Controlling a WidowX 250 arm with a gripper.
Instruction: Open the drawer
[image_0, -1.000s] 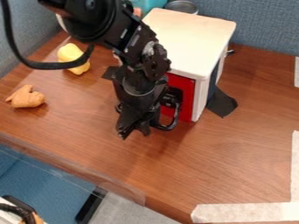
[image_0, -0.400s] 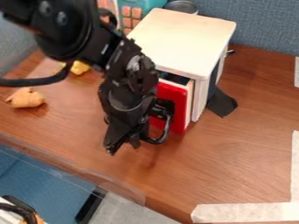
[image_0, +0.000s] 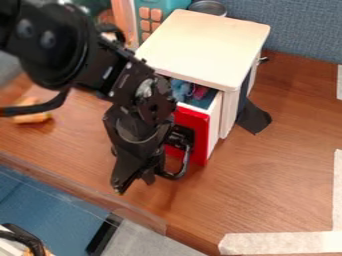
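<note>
The gripper (image_0: 133, 184) hangs low in front of the small white cabinet (image_0: 207, 47), at the black handle (image_0: 178, 172) of the red-fronted drawer (image_0: 202, 131). One side of it is against or inside the handle loop; exact contact is hidden. Its fingers overlap in this view. The drawer stands partly pulled out from the cabinet, with blue and pink items (image_0: 190, 91) visible inside behind the red front.
An orange-brown toy (image_0: 32, 118) lies at the left, partly behind the arm's cable. Behind the cabinet stand a teal toy with orange buttons (image_0: 144, 14) and a metal can (image_0: 208, 7). The table's front edge runs below the gripper.
The gripper has moved toward the camera and left, away from the cabinet. The drawer has slid out with it, from shut to partly open, exposing its contents.
</note>
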